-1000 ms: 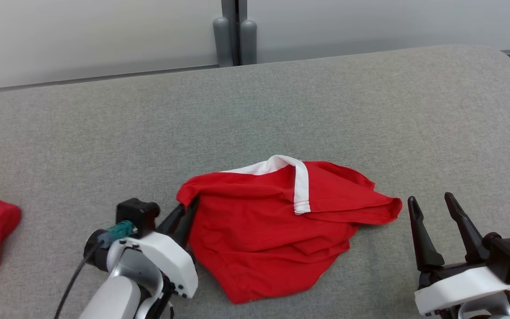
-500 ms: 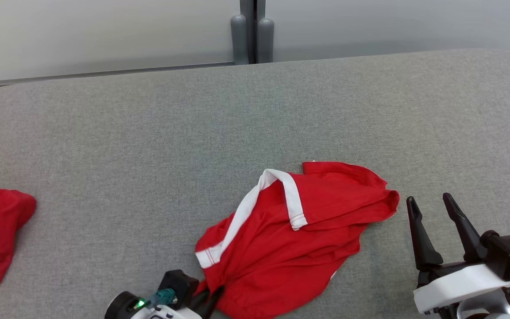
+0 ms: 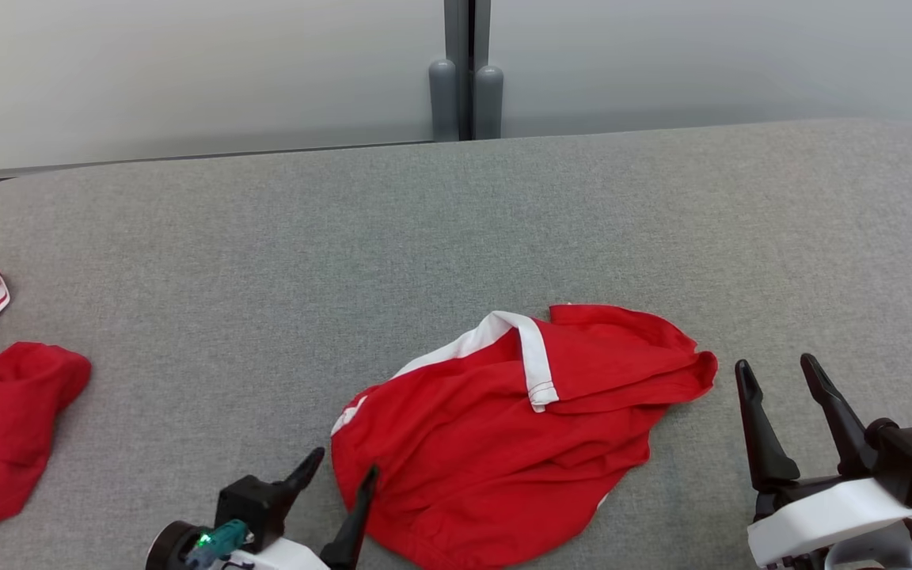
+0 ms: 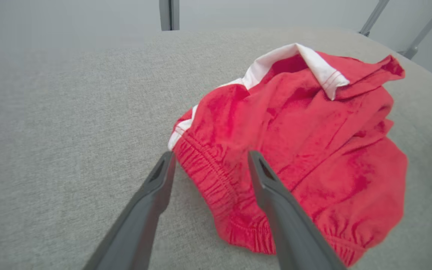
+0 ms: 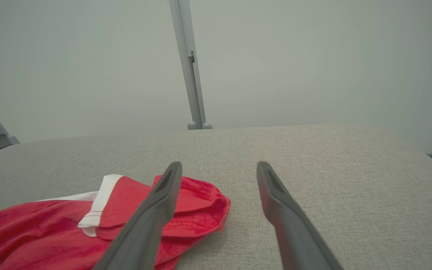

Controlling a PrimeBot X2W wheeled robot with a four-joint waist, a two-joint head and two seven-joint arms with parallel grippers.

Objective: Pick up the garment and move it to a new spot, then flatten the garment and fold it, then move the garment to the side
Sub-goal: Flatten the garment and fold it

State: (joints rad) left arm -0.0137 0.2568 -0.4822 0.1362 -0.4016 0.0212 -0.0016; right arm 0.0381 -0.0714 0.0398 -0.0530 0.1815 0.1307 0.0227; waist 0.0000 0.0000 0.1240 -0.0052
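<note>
The garment (image 3: 503, 427), a red cloth piece with a white band (image 3: 531, 356), is seen lying crumpled on the grey padded surface (image 3: 266, 237). It is placed near the front edge and a little right of centre, between the two grippers.

The left gripper (image 3: 345, 463) is held with its jaws wide apart at the near left edge of the cloth. In the left wrist view its fingers straddle the gathered elastic hem (image 4: 208, 176), and nothing is clamped. The right gripper (image 3: 776, 366) is likewise spread open and empty, just beside the garment's right end.

The fabric is judged to be light, soft and limp. No shape would be kept once it is lifted, and sagging and bunching are to be expected. Breakage is not a concern. The thicker elastic hem and the stitched white band are judged the firmest places to be pinched, and two separate edge points would probably be needed for flattening.

The surface is covered in a woven, textured fabric, so some drag on the cloth is likely. Ample bare space is offered to the far side. A second red garment (image 3: 5, 412) lies at the far left, well apart. Pale wall panels (image 3: 187, 71) joined by a grey post (image 3: 468, 71) are seen behind the far edge.
</note>
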